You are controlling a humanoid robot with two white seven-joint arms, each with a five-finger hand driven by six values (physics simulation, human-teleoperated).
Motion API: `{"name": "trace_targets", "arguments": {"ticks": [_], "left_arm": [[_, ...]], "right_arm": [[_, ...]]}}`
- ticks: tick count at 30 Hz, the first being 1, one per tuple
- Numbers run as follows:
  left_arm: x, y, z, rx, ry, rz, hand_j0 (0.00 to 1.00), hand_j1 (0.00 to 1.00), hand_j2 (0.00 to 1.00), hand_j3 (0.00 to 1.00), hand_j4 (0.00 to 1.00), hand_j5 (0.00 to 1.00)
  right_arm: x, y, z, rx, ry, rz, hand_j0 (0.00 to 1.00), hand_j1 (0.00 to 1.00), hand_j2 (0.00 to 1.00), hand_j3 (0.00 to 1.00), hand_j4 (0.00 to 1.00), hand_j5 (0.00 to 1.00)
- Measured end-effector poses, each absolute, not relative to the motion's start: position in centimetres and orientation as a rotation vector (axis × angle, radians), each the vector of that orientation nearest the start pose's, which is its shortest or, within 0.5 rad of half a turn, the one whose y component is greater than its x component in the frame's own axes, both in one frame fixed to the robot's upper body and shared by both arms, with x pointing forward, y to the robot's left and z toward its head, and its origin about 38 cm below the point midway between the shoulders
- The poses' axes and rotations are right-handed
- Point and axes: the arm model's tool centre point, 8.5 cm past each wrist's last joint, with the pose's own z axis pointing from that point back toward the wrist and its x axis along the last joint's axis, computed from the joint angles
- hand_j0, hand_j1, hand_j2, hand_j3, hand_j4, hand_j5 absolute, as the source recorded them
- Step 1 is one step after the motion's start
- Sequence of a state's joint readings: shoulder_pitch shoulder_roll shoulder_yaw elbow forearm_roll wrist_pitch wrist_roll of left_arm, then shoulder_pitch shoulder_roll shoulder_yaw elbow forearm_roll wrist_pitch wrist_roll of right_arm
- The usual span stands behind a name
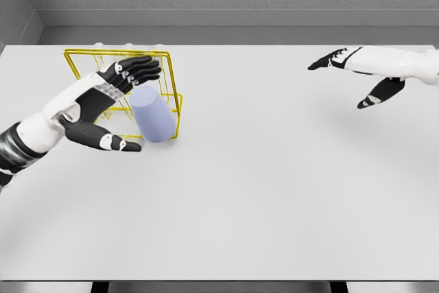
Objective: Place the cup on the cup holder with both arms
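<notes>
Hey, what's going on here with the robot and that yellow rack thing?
A humanoid robot is working at a white table. Its left hand is open beside a pale blue cup, fingers spread around it but not clearly gripping. The cup sits tilted against the front of a yellow wire cup holder, not yet placed on it. The right hand hovers open over the far right of the table, holding nothing.

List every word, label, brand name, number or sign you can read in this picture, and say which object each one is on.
None: no readable text shows anywhere in the head view.
The cup is plain lilac, with no print or logo.
The cup holder is bare yellow wire, with no tag.
The table, the left hand and the right hand carry no lettering or numbers.
</notes>
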State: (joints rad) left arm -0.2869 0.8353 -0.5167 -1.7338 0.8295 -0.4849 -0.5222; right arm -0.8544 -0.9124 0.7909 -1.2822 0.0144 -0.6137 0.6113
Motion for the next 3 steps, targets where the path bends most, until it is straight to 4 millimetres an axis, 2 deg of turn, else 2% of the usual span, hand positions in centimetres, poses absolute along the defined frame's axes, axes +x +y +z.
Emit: {"name": "trace_targets", "arguments": {"ticks": [3], "left_arm": [[34.15,28.47,22.06,-0.676,-1.870,-1.104,1.00,1.00,1.00,1.00,1.00,1.00]], "right_arm": [[45.81,-34.50,26.09,-0.242,-1.432,1.912,1.00,1.00,1.00,1.00,1.00,1.00]]}}
